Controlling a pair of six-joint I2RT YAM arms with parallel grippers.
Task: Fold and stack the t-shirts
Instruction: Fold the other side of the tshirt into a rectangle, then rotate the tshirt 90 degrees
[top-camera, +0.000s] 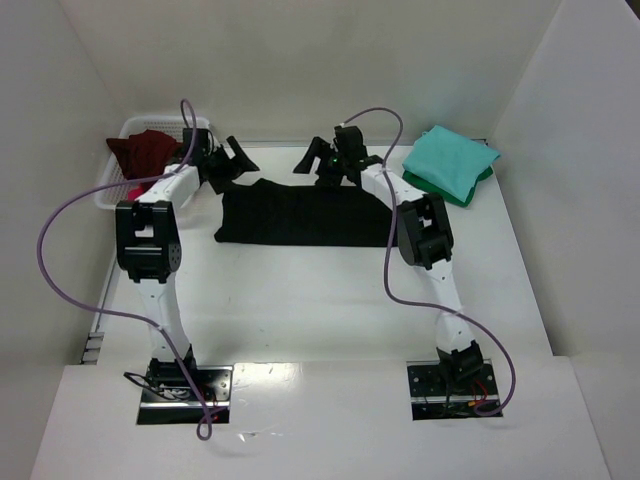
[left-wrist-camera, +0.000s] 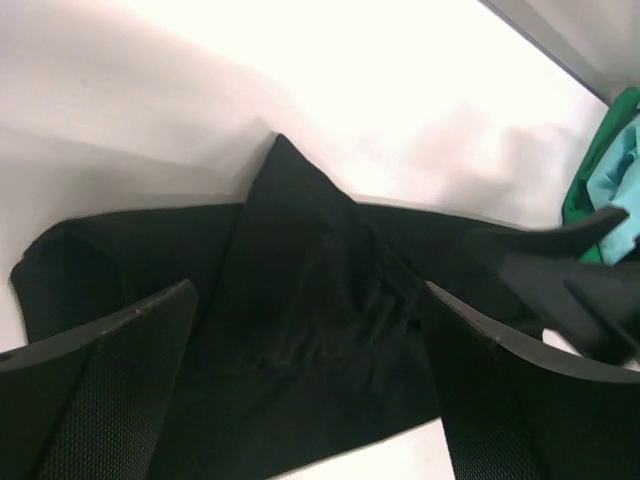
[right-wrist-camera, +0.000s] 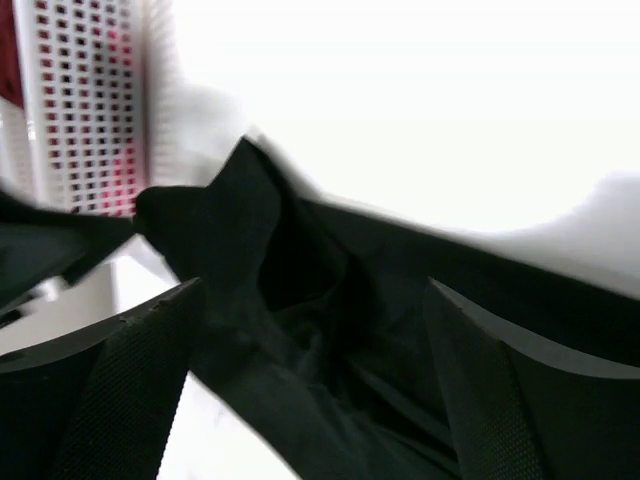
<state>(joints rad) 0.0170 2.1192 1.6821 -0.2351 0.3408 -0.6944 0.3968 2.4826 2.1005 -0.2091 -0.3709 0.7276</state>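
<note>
A large black t-shirt (top-camera: 300, 217) lies folded into a wide band across the middle of the table, a point of cloth sticking up at its far edge. My left gripper (top-camera: 229, 161) hovers open over its far left corner, and cloth (left-wrist-camera: 300, 330) lies beneath the spread fingers (left-wrist-camera: 110, 385). Above the middle of the far edge, my right gripper (top-camera: 326, 166) is open too, with black cloth (right-wrist-camera: 330, 330) below its fingers (right-wrist-camera: 505, 400). Nothing is pinched in either. A folded teal t-shirt (top-camera: 449, 160) rests on a dark green one (top-camera: 470, 190) at the back right.
A white lattice basket (top-camera: 115, 190) stands at the back left, holding a maroon shirt (top-camera: 146, 150) with pink cloth (top-camera: 131, 190) under it. The basket (right-wrist-camera: 90, 100) shows close beside the black shirt in the right wrist view. White walls enclose the table.
</note>
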